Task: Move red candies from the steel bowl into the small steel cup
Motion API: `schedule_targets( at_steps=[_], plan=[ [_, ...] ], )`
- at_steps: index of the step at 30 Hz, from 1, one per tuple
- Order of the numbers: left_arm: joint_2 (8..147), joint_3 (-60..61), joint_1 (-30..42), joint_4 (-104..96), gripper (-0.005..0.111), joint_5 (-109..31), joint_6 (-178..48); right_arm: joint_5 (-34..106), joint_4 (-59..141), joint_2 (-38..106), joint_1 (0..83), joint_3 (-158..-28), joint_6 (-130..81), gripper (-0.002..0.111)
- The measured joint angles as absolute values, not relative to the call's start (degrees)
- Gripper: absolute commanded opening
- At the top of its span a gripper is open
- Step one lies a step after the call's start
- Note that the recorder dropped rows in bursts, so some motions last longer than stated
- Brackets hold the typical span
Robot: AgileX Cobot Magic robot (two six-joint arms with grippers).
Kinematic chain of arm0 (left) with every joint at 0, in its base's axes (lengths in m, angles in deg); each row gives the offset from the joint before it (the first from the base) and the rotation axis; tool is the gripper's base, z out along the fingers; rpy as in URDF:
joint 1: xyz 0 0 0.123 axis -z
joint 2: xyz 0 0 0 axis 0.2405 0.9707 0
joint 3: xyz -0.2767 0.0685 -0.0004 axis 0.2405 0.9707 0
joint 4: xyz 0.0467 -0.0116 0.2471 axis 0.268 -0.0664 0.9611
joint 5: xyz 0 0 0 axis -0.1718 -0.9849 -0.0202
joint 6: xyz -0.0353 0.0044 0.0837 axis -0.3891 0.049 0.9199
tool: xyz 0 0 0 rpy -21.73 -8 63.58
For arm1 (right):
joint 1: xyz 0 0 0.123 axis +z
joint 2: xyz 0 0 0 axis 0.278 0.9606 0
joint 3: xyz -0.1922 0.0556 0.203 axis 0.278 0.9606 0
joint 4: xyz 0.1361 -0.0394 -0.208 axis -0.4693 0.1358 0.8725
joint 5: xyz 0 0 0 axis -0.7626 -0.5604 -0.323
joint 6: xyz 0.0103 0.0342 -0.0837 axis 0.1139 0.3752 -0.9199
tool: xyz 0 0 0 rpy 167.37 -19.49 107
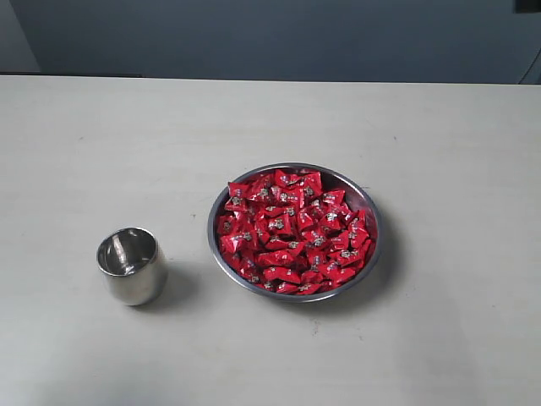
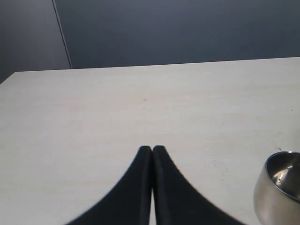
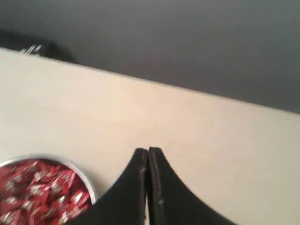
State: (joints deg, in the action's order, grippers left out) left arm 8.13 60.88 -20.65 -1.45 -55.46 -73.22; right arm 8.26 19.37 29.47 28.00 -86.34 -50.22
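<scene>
In the exterior view, the steel bowl (image 1: 362, 200) stands a little right of the middle of the pale table (image 1: 423, 127). It is filled with the red candies (image 1: 292, 233), which lie in a heap and cover nearly all of its inside. The small steel cup (image 1: 131, 266) stands upright to the left of the bowl, near it but apart, and its shiny inside holds no candy.

In the left wrist view, the left gripper (image 2: 152, 149) is clenched: its two black fingers meet at the tips with nothing between them. It hangs over bare table, and part of the cup (image 2: 279, 192) shows at the picture's edge.

In the right wrist view, the right gripper (image 3: 148, 151) is also clenched on nothing. Beside it, the bowl's rim (image 3: 51, 157) and some blurred candies (image 3: 42, 192) are visible.
</scene>
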Motion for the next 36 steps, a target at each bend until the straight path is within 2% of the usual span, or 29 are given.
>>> schedule_targets(
  at_steps=[4, 8, 9, 11, 13, 15, 16, 20, 22, 25, 30, 36],
  plan=[
    [8.1, 60.9, -20.6, -1.5, 0.000, -55.5, -73.2, -0.3, 6.2, 40.4, 28.1, -88.6, -63.6, -0.001],
    [8.1, 60.9, -20.6, -1.5, 0.000, -55.5, -73.2, -5.2, 1.1, 50.5, 28.4, -88.7, -68.1, 0.000],
    [8.1, 60.9, -20.6, -1.5, 0.000, -55.5, -73.2, -6.1, 0.6, 53.0, 28.4, -88.7, -68.3, 0.003],
    [8.1, 60.9, -20.6, -1.5, 0.000, -55.5, -73.2, -7.3, -0.3, 57.5, 28.9, -88.7, -68.7, 0.015],
    [8.1, 60.9, -20.6, -1.5, 0.000, -55.5, -73.2, -7.7, -1.2, 60.9, 30.3, -88.7, -69.1, 0.036],
    [8.1, 60.9, -20.6, -1.5, 0.000, -55.5, -73.2, -7.3, -2.5, 63.6, 32.4, -88.7, -69.3, 0.050],
    [8.1, 60.9, -20.6, -1.5, 0.000, -55.5, -73.2, -6.7, -2.7, 64.9, 33.6, -88.7, -69.4, 0.050],
    [8.1, 60.9, -20.6, -1.5, 0.000, -55.5, -73.2, -5.5, -3.4, 68.0, 37.6, -89.0, -69.3, 0.026],
    [8.1, 60.9, -20.6, -1.5, 0.000, -55.5, -73.2, -5.1, -3.6, 68.3, 38.8, -89.0, -69.0, 0.018],
    [8.1, 60.9, -20.6, -1.5, 0.000, -55.5, -73.2, -4.3, -3.7, 68.3, 40.3, -89.3, -69.0, 0.019],
    [8.1, 60.9, -20.6, -1.5, 0.000, -55.5, -73.2, -4.1, -3.7, 68.8, 41.6, -90.7, -68.4, 0.034],
    [8.1, 60.9, -20.6, -1.5, 0.000, -55.5, -73.2, -4.1, -4.1, 71.0, 41.8, -92.7, -66.9, 0.035]
  ],
)
